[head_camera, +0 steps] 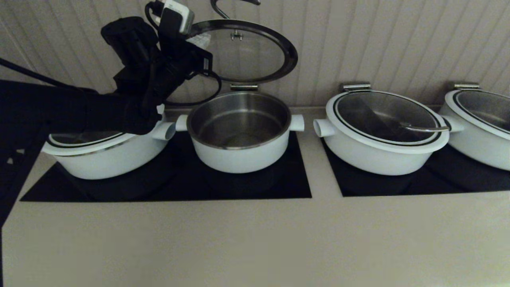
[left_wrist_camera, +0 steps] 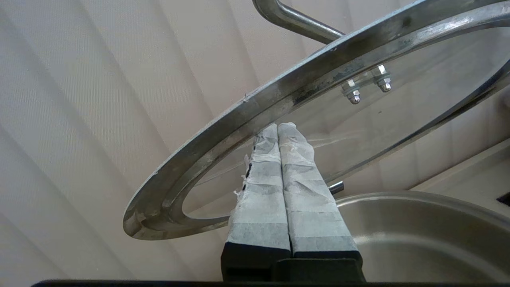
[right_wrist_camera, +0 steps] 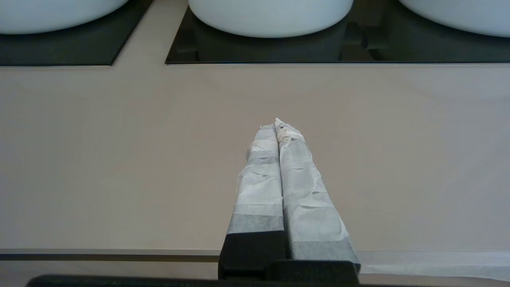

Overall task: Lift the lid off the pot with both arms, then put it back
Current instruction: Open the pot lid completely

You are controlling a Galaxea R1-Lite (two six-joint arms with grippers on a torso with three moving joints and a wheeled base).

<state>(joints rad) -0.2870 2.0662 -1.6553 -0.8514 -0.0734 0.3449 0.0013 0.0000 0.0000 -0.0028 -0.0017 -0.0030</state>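
Left gripper (left_wrist_camera: 277,127) is pressed closed, its two taped fingers (left_wrist_camera: 297,187) flat against each other with nothing between them, their tips up against the underside of the lid (left_wrist_camera: 279,99) just inside the steel rim. From where I stand, the lid is swung up on its hinge at about twelve o'clock from the pot (head_camera: 239,131), tilted nearly upright against the ribbed wall (head_camera: 398,44), its curved handle (head_camera: 223,8) poking up at the top. The pot sits open on the black hob (head_camera: 167,179), steel inside showing, stub handles at three and nine o'clock. At nine o'clock from it stands a wider white pot (head_camera: 103,155), half hidden by the left arm (head_camera: 59,107); at three o'clock another wide pot (head_camera: 382,131) keeps its glass lid on. Right gripper (right_wrist_camera: 277,124) is also clenched empty, hovering well above the front of the beige counter (right_wrist_camera: 119,159).
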